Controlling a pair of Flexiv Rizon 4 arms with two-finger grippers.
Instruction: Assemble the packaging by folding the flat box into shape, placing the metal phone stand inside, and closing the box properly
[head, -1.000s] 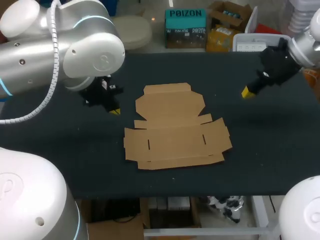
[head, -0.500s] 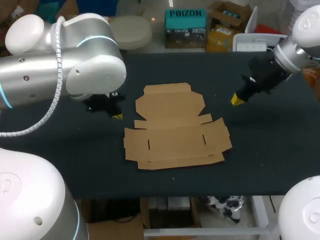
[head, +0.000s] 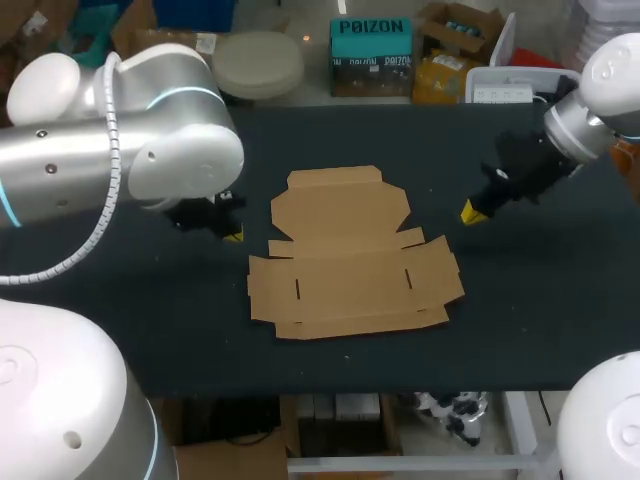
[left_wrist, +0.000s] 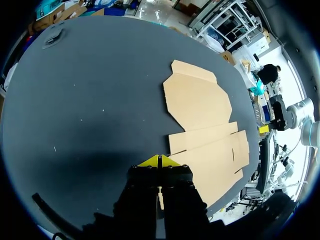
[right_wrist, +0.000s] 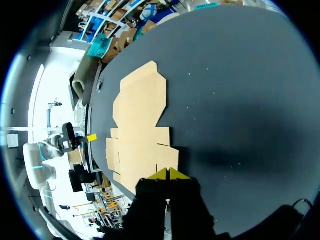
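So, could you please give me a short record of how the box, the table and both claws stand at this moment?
box: flat and unfolded, all flaps lying down
table: dark top, with the box near its middle
left claw: shut and empty, close beside the box on my left, holding nothing
right claw: shut and empty, off to my right of the box, apart from it
phone stand: not in view
task stage: folding not yet begun

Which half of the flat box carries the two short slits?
The wider half nearest the robot, with side flaps; the narrower far half shows no slits.
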